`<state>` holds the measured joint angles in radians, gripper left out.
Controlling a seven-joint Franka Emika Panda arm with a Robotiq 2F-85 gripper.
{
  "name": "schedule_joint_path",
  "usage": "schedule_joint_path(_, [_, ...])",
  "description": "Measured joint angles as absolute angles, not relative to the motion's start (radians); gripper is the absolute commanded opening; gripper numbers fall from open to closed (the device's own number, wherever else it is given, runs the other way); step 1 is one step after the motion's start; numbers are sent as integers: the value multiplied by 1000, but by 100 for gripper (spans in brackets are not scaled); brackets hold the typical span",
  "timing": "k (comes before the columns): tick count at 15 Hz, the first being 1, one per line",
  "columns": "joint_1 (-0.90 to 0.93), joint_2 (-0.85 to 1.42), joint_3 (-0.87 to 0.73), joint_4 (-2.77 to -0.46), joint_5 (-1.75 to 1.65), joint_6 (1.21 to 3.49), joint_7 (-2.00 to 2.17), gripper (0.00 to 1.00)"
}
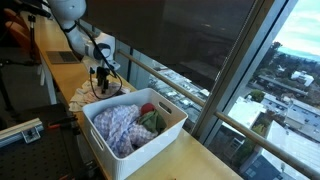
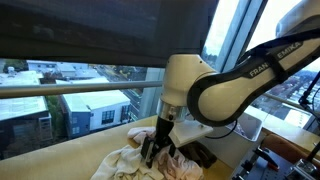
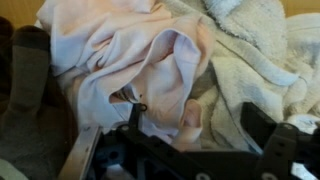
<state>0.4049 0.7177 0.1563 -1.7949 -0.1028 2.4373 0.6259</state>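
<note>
My gripper (image 3: 198, 128) is open, its black fingers (image 3: 262, 125) straddling a fold of a pale pink garment (image 3: 130, 50) just below. A cream towel (image 3: 250, 60) lies to the right of the garment and partly under it. In both exterior views the gripper (image 1: 103, 78) (image 2: 155, 150) points down into a loose pile of light-coloured laundry (image 1: 92, 97) (image 2: 122, 162) on a wooden counter. Whether the fingertips touch the cloth cannot be told. Nothing is held.
A white basket (image 1: 112, 160) stands on the counter close to the pile, holding a purple-and-white cloth (image 1: 118, 125), a red item (image 1: 147, 108) and a green one. A dark cloth (image 2: 192, 158) lies beside the pile. A window with a railing runs along the counter's far edge.
</note>
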Motion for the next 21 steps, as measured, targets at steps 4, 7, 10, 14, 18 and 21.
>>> schedule_joint_path(4, [405, 810, 150, -1740, -83, 2437, 578, 100])
schedule_joint_path(7, [415, 864, 150, -1702, -67, 2437, 547, 66])
schedule_joint_path(10, [429, 872, 151, -1689, -47, 2438, 526, 43])
schedule_joint_path(14, [432, 862, 152, -1691, -30, 2437, 509, 13])
schedule_joint_path(18, [429, 823, 147, -1716, -27, 2437, 508, 0])
schedule_joint_path(21, [422, 762, 138, -1755, -25, 2435, 508, 0])
